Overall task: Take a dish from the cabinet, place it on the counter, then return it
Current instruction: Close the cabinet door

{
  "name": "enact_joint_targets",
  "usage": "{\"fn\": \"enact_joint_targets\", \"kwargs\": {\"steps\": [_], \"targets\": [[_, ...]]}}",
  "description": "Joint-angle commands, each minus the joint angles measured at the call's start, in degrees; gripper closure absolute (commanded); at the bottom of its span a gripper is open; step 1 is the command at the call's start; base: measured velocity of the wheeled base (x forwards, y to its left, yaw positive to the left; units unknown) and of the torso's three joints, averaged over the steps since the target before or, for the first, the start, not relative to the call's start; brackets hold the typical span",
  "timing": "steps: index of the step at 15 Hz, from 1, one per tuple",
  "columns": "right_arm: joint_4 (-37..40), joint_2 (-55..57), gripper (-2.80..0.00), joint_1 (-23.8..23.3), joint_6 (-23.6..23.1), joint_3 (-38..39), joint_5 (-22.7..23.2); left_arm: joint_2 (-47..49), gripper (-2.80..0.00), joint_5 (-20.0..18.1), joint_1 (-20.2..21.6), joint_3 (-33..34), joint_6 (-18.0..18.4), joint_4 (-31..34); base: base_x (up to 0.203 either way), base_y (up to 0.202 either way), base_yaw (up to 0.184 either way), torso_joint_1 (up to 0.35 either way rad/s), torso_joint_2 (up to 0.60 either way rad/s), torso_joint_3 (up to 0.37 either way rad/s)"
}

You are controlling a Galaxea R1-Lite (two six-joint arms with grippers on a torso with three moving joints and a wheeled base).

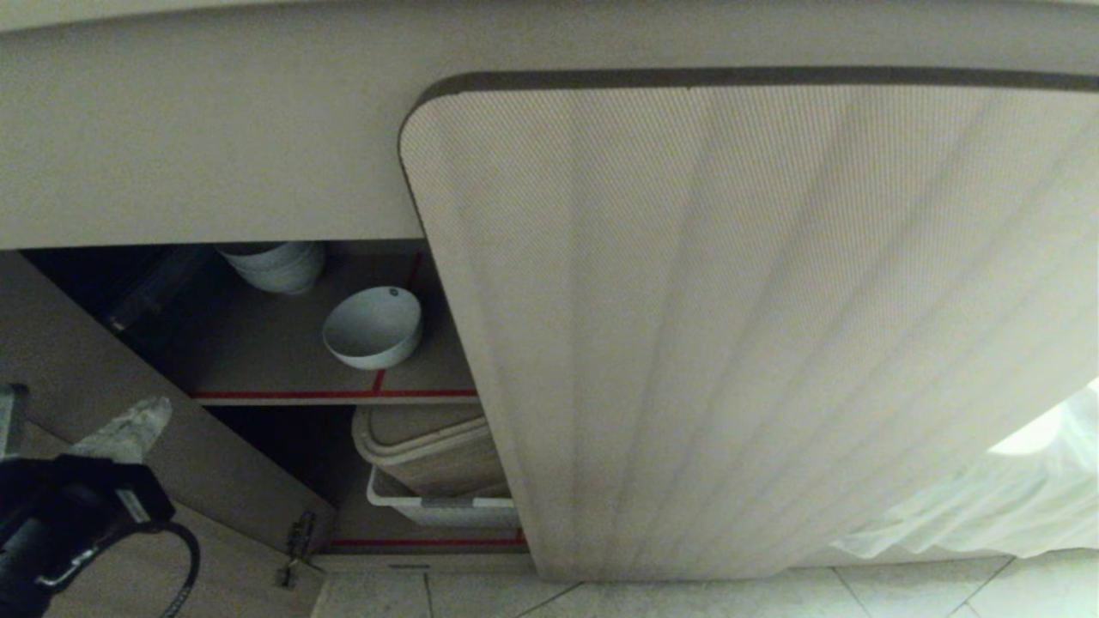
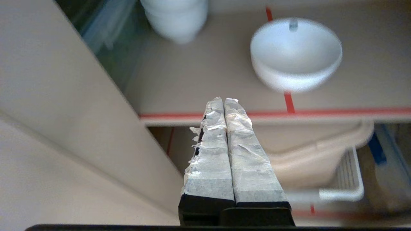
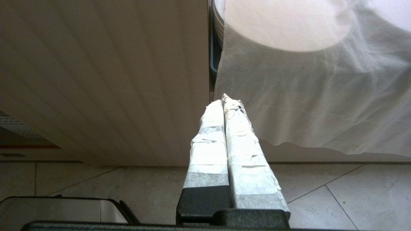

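Tape-wrapped fingers of the left gripper are clenched together on nothing, just outside the open cabinet. Beyond them the white dish stands upright on the upper shelf, across a red tape line. The right gripper, fingers likewise clenched, hangs before the closed fluted door.

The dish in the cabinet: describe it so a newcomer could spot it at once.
Look into the open left side of the cabinet, at the upper shelf edged in red tape. The dish sits alone near the front, on a red tape line. Unlike the stacked white bowls behind it, it is single, showing its inside.
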Motion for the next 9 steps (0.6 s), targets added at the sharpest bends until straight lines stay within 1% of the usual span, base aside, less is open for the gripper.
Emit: {"fn": "enact_joint_targets", "kwargs": {"steps": [1, 5, 9], "targets": [[0.0, 0.0, 0.0, 0.0, 0.0, 0.0, 0.0, -7.5, 0.0, -1.0, 0.3, 0.0, 0.4, 7.1, 0.0, 0.0, 0.0, 0.0, 0.0, 0.0], [0.0, 0.0, 0.0, 0.0, 0.0, 0.0, 0.0, -16.7, 0.0, -3.5, 0.6, 0.0, 0.4, 19.6, 0.0, 0.0, 0.0, 0.0, 0.0, 0.0], [0.0, 0.0, 0.0, 0.0, 0.0, 0.0, 0.0, -30.7, 0.0, -4.8, 1.0, 0.0, -0.1, 35.4, 0.0, 0.0, 0.0, 0.0, 0.0, 0.0]]}}
